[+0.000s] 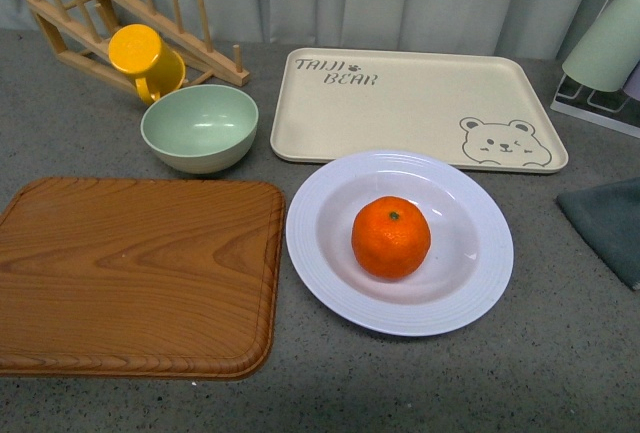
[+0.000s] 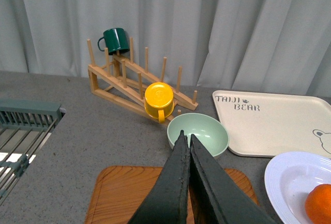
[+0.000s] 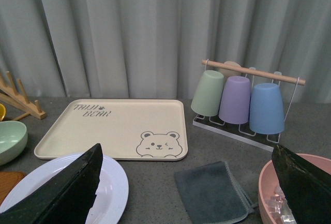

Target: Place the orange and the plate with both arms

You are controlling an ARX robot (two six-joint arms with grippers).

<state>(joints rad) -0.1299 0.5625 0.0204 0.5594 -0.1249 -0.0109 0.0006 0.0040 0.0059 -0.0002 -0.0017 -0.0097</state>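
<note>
Orange (image 1: 391,237) sits in plate (image 1: 303,243) on tabletop (image 1: 560,373) | left fingers (image 2: 176,182) pressed together, empty | right fingers (image 3: 67,193) spread wide, empty

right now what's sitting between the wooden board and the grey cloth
The white plate, with the orange resting in it, lies between the wooden board and the grey cloth. The front view shows this.

The cream rectangular tray (image 1: 420,113) is carrying the only lettering that can be read: "TAIJI BEAR" in dark capitals. The words are running in two slanted lines at its far left corner, with a small paw print (image 1: 347,64) sitting after "TAIJI". A winking bear face (image 1: 505,142) is showing at the near right corner, and all three views are giving the same wording.
</note>
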